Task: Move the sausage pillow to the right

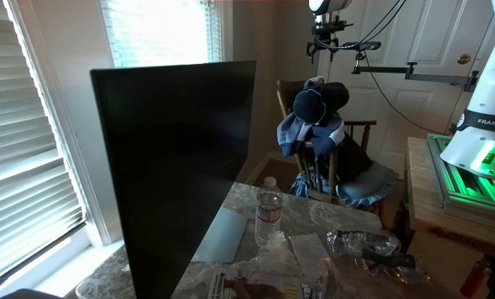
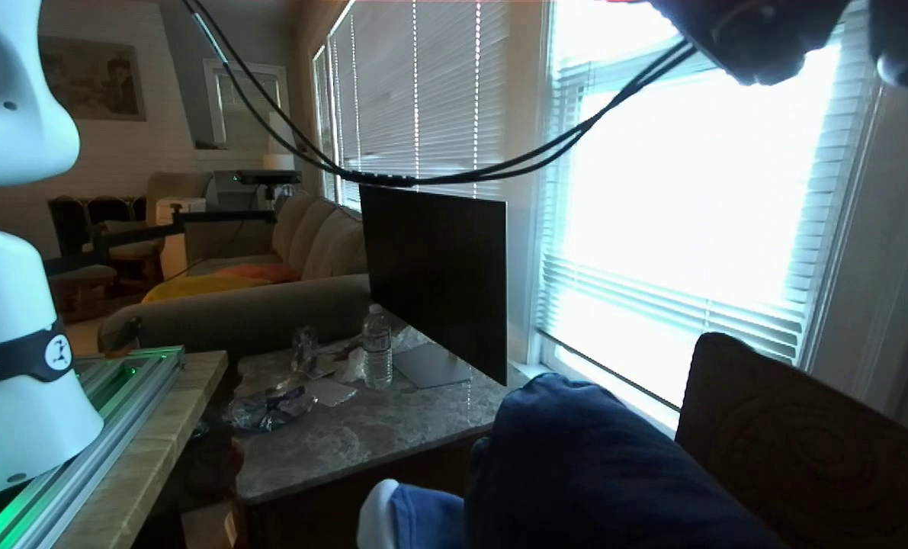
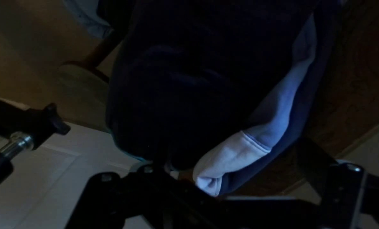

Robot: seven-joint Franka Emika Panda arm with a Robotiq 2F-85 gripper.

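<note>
The sausage pillow is a dark navy roll with teal edging in an exterior view [image 1: 309, 106]. It lies across the top of a wooden chair's back, over a blue and white garment [image 1: 291, 131]. The pillow also shows large in the foreground of an exterior view [image 2: 598, 473] and as a dark mass in the wrist view [image 3: 183, 92]. My gripper [image 1: 322, 56] is above the pillow, apart from it. In the wrist view the gripper's fingers [image 3: 235, 156] are wide apart with nothing held. The gripper is only partly in view at the top of an exterior view [image 2: 827, 65].
A large black monitor [image 1: 176, 166] stands on a stone-topped table [image 1: 330, 211] with a water bottle [image 1: 268, 211] and plastic-wrapped items [image 1: 372, 249]. A camera on a black bracket [image 1: 397, 70] extends near the arm. Cables [image 2: 461, 177] hang from the arm. A window [image 2: 697, 191] is behind.
</note>
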